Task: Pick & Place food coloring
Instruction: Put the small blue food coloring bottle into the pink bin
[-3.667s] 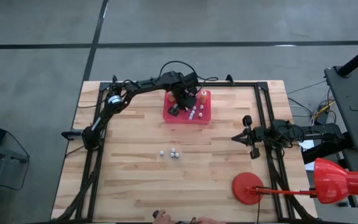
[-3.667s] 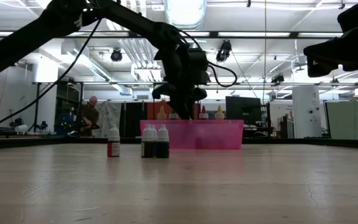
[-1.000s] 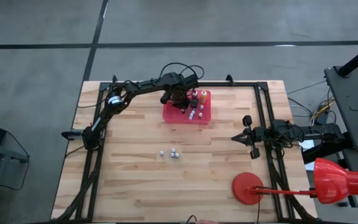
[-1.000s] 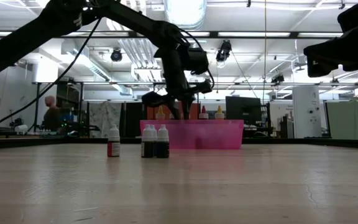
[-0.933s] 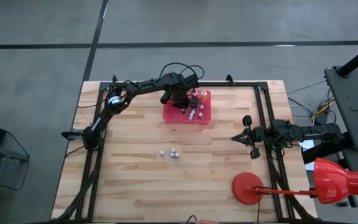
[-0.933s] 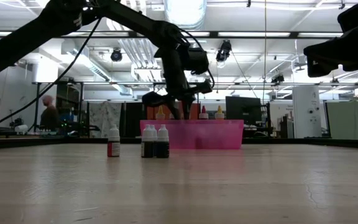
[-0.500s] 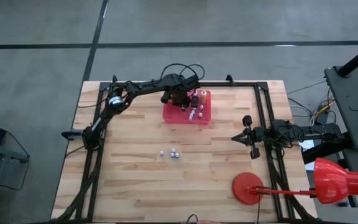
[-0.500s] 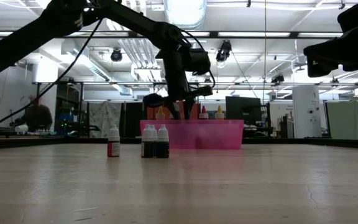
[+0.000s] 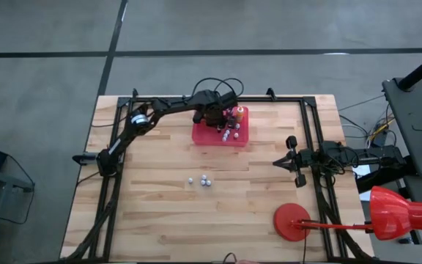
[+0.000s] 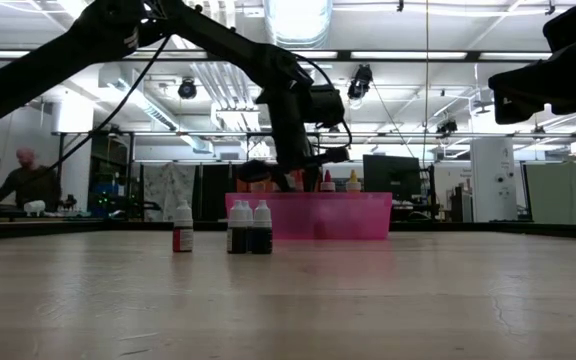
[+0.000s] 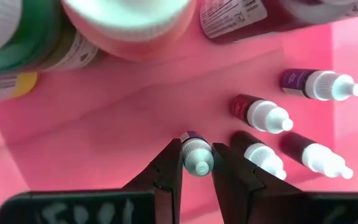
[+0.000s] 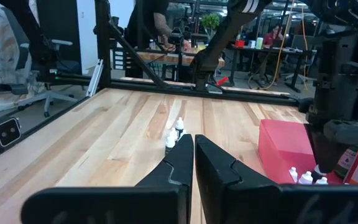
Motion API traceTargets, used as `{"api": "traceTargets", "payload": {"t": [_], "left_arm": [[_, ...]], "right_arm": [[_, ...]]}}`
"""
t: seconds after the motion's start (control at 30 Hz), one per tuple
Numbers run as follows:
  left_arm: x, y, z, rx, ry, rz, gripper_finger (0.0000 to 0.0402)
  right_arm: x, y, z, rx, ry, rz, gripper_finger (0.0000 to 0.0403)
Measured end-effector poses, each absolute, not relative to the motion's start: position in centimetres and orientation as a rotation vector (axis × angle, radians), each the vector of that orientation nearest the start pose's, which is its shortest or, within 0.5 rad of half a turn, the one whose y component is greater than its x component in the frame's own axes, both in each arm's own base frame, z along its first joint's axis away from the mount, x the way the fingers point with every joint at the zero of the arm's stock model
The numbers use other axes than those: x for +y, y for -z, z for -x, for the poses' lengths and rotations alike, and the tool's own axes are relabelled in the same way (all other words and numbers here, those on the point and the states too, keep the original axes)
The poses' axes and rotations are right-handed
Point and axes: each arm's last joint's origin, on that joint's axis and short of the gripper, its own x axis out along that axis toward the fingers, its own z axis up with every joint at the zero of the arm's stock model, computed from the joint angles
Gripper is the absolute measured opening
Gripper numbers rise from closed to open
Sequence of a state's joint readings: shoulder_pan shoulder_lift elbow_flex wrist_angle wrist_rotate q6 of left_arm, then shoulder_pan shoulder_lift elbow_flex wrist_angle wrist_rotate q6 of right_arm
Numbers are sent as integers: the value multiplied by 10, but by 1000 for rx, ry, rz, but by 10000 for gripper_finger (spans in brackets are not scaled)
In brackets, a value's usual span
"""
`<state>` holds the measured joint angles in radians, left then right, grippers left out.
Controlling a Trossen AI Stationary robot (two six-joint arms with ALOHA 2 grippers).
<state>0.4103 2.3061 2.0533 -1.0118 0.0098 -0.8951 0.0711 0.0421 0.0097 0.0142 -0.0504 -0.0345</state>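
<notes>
Since a second ago the left gripper (image 9: 220,119) has sunk lower into the red tray (image 9: 201,135) at the far side of the tabletop (image 9: 167,213), and the person in the room behind has walked further toward the edge of the low view (image 10: 26,178). Only the left wrist view shows the grip itself: two dark, smooth fingers (image 11: 168,171) pinch a small bottle (image 11: 195,155) with a pale ribbed cap and a dark body, standing on the tray's glossy pink floor. Beside it stand more food coloring bottles (image 11: 261,114), slim with white tapered caps and dark red or purple bodies, while fatter bottles with printed labels crowd the edge of that view. From above these are mere white dots in the tray (image 9: 228,133), with an orange-capped one (image 9: 239,112) at its far corner. The low view gives what the top view cannot: the tray's translucent pink wall (image 10: 368,215), bottle tips poking over its rim, and three loose bottles (image 10: 251,227) upright on the pale wood planks nearer the camera, one with a red body (image 10: 182,227) apart from a touching dark pair. Overhead there are four pale dots (image 9: 205,180) in the middle of the tabletop. The right gripper (image 9: 278,163) waits at the right edge, clenched with nothing in it; its wrist view shows the fingers (image 12: 181,158) pressed together. A round red disc (image 9: 291,220) lies at the near right corner.
</notes>
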Motion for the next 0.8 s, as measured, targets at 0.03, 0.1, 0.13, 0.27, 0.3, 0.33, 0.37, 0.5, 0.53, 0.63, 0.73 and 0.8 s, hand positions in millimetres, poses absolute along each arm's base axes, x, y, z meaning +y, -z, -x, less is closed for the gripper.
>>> {"api": "traceTargets", "payload": {"t": [0.03,0.1,0.13,0.27,0.3,0.33,0.37,0.5,0.53,0.63,0.73,0.8], "left_arm": [[191,-203,-439,1020,-897,1021,53],[191,-204,-440,1009,-896,1017,53],[191,-204,-440,1002,-898,1014,53],[192,-204,-440,994,-918,983,53],[192,-204,-440,996,-916,978,53],[192,-204,-440,998,-913,974,53],[192,-204,-440,998,-912,974,53],[192,-204,-440,999,-910,969,53],[192,-204,-441,998,-908,968,53],[193,-204,-441,996,-907,968,53],[193,-204,-441,995,-903,963,53],[193,-204,-441,991,-902,963,53]], "right_arm": [[8,-165,-99,16,-121,35,8],[9,-165,-99,16,-121,35,8],[9,-165,-99,16,-122,35,8],[8,-165,-99,16,-121,35,8],[8,-165,-99,16,-121,35,8],[8,-165,-99,16,-121,35,8],[9,-165,-99,16,-121,35,8],[9,-165,-99,16,-122,34,8],[9,-165,-99,15,-122,35,8],[8,-165,-99,16,-121,35,8],[9,-165,-99,16,-122,34,8],[9,-165,-99,16,-122,35,8]]}}
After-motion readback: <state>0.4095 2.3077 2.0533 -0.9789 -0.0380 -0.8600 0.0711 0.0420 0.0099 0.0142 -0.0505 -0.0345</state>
